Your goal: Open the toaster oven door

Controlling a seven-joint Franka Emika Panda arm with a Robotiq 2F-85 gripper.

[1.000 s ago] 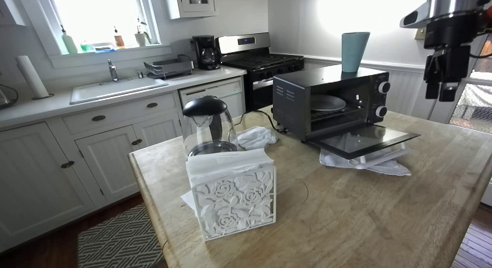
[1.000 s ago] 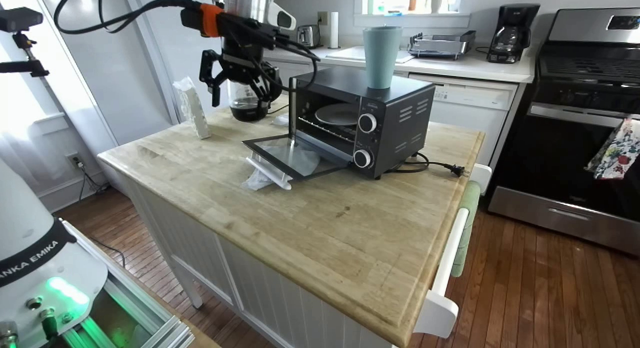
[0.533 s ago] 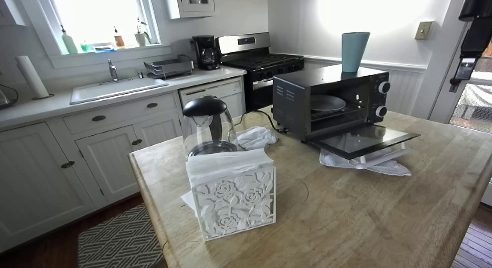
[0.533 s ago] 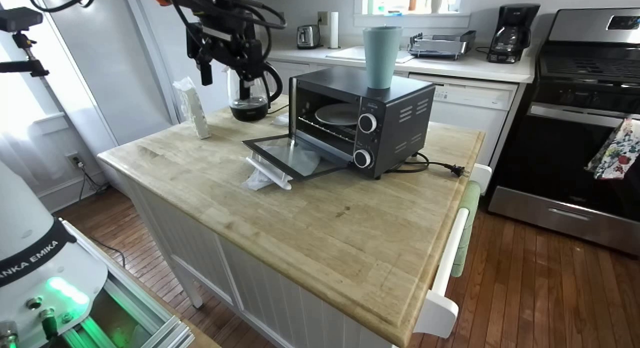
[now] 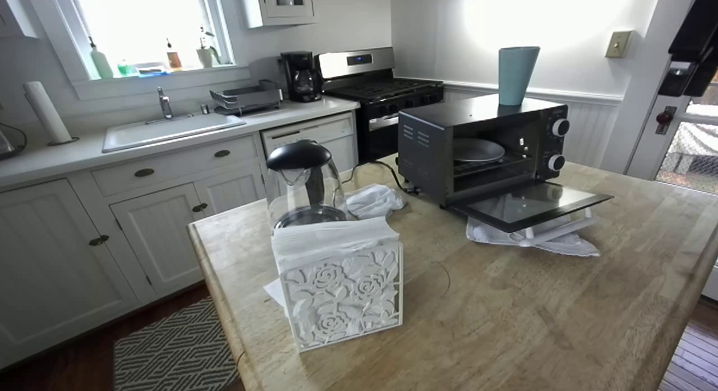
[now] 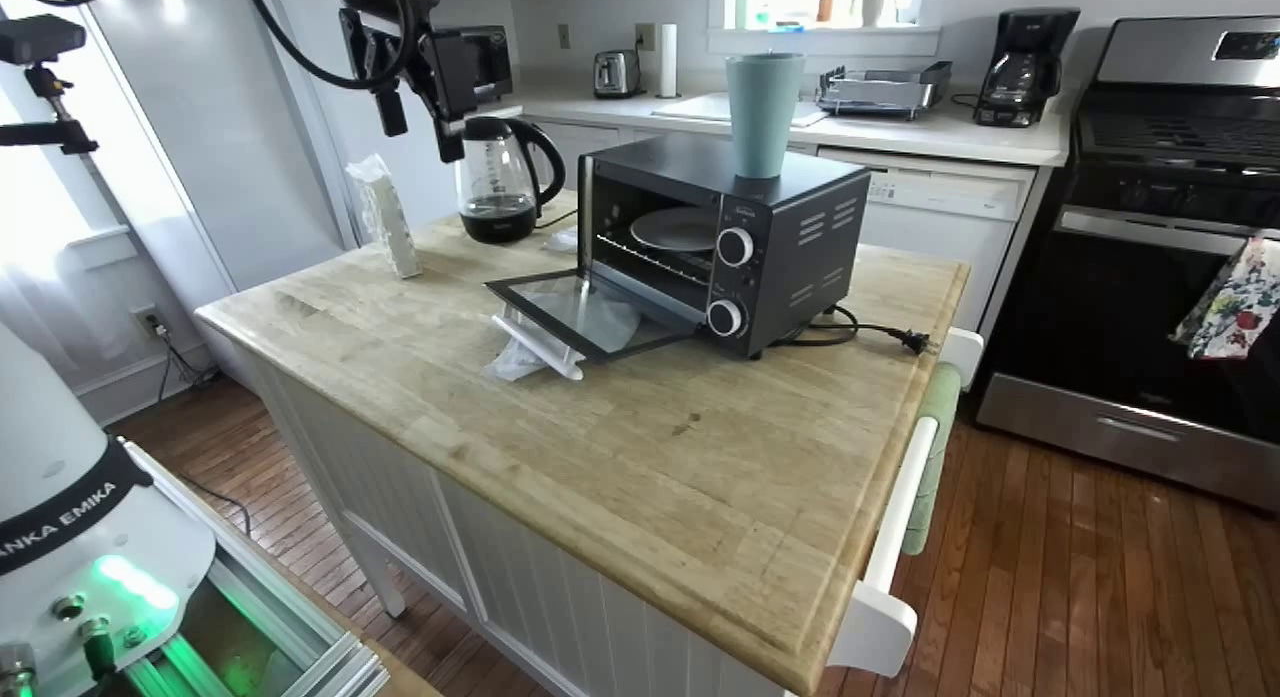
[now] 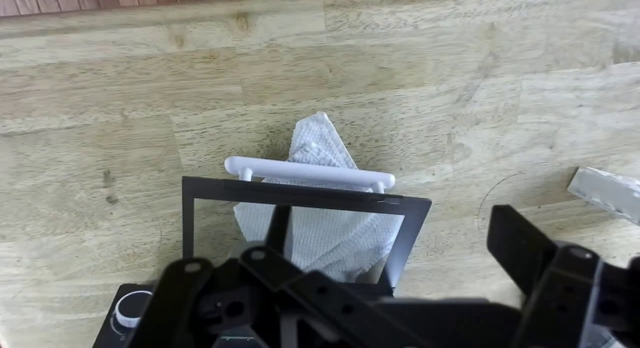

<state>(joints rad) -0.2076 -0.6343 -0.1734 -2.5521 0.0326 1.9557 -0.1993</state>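
Observation:
The black toaster oven (image 5: 424,155) stands on the wooden table; it also shows in an exterior view (image 6: 800,262). Its glass door (image 5: 524,207) is swung down open, about level, in both exterior views (image 6: 560,307). The wrist view shows the door's black frame (image 7: 310,194) and its white bar handle (image 7: 310,172) from above. My gripper (image 6: 422,127) is raised, apart from the door and handle. In the wrist view the fingers (image 7: 392,225) are spread wide with nothing held between them. In an exterior view the gripper (image 5: 685,79) is partly cut off at the right edge.
A white cloth (image 7: 325,233) lies under the door. A teal cup (image 5: 517,77) stands on the oven, and a plate (image 5: 477,150) lies inside. A glass kettle (image 6: 497,192) and a white napkin holder (image 5: 345,295) stand on the table. A cord (image 6: 850,327) lies behind the oven.
My gripper has moved up and away from the oven, leftward in an exterior view that shows the robot base. The oven door has stayed down, and the other objects have not moved.

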